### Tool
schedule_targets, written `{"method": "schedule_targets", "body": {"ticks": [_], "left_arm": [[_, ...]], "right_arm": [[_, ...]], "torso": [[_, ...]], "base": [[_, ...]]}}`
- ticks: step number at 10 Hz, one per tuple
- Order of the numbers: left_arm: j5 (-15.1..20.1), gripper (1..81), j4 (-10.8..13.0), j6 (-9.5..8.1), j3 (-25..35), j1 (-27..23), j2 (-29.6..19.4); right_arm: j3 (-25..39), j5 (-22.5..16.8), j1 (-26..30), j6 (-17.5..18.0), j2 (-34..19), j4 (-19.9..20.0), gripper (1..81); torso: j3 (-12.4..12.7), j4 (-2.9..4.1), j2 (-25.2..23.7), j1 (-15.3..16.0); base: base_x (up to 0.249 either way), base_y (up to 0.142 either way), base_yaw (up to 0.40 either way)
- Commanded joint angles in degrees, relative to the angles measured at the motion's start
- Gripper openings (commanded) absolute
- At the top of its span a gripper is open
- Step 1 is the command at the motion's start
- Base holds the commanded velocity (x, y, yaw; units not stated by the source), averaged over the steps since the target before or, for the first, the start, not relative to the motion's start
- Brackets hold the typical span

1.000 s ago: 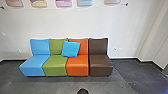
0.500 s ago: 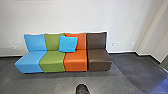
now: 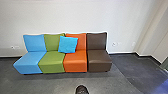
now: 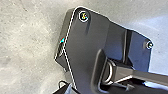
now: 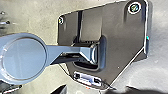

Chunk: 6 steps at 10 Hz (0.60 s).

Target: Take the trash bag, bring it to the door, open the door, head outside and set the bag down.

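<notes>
Telling how wide either gripper stands, or what it holds — I cannot. A blue cushion (image 3: 68,44) leans across the green seat (image 3: 52,61) and orange seat (image 3: 75,62); the head view's lower edge cuts off a dark shoe (image 3: 82,90) — hard to make out.

Dark rounded shape (image 5: 152,91), cut off in right wrist view, too blurred to call trash bag; greenish sliver (image 3: 165,63) at head view's right edge, too small to call door.

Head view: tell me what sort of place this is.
Probably an indoor lounge or waiting area: a row of four differently coloured seats stands along a pale wall, with a blue cushion on them.
</notes>
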Motion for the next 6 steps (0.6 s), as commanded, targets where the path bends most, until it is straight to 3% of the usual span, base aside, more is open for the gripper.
{"method": "schedule_targets", "body": {"ticks": [1,3,5,6], "left_arm": [[5.36,81.1,-2.19,-0.03,-1.30,-5.77,-2.66],[9.14,81.1,-2.98,-0.03,-3.58,-8.69,-1.87],[9.23,81.1,-4.04,-0.03,-3.76,-10.70,-1.87],[9.31,81.1,-5.78,-0.21,-3.94,-11.85,-1.96]], "right_arm": [[6.37,-3.73,3.61,0.09,-6.40,3.75,81.1],[8.04,-3.73,3.69,0.09,-8.42,3.84,81.1],[9.18,-3.65,3.96,0.09,-9.47,3.84,81.1],[9.96,-3.65,4.22,0.09,-10.09,3.92,81.1]], "torso": [[0.00,0.00,-5.43,3.50],[-0.02,0.00,-9.64,6.16],[-0.05,0.00,-13.36,8.50],[-0.05,0.00,-15.35,9.77]], "base": [[0.000,0.000,0.000],[0.000,0.000,0.000],[0.000,0.000,0.000],[0.000,0.000,0.000]]}}
